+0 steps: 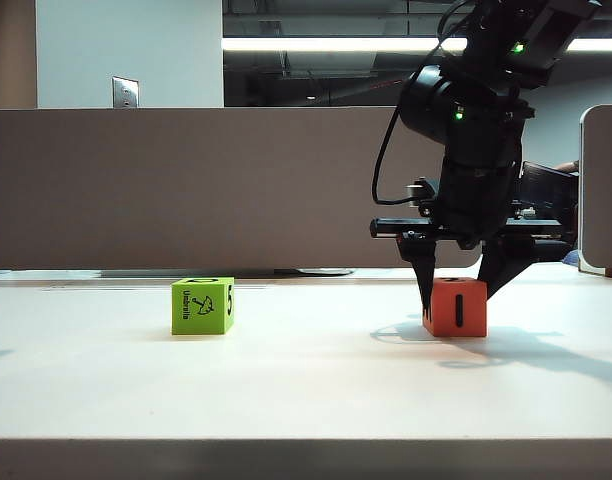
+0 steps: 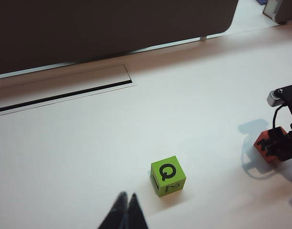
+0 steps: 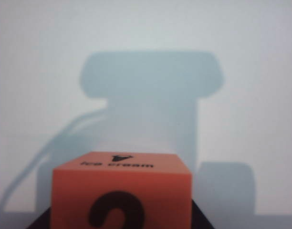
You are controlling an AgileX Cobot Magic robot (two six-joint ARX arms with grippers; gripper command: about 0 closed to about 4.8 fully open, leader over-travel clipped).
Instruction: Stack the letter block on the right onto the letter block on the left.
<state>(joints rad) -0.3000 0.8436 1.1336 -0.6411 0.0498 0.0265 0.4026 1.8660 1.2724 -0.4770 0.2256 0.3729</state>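
Observation:
The right-hand letter block, an orange cube [image 1: 456, 308] printed "ice cream" [image 3: 121, 191], stands on the white table [image 1: 306, 380]. My right gripper [image 1: 456, 298] comes down over it from above, one dark finger pressed against each side, shut on it. The left wrist view shows the same cube [image 2: 263, 143] under that gripper [image 2: 279, 143]. The left-hand letter block is a lime green cube [image 1: 202, 306] with a "Q" on top [image 2: 168, 175], standing alone. My left gripper [image 2: 127, 198] hovers short of the green cube, fingers together, holding nothing. It does not show in the exterior view.
A grey partition [image 1: 186, 190] runs along the back of the table. A grey-brown panel [image 1: 601, 190] stands at the far right. A long slot [image 2: 65, 93] is cut into the tabletop near the partition. Bare tabletop separates the two cubes.

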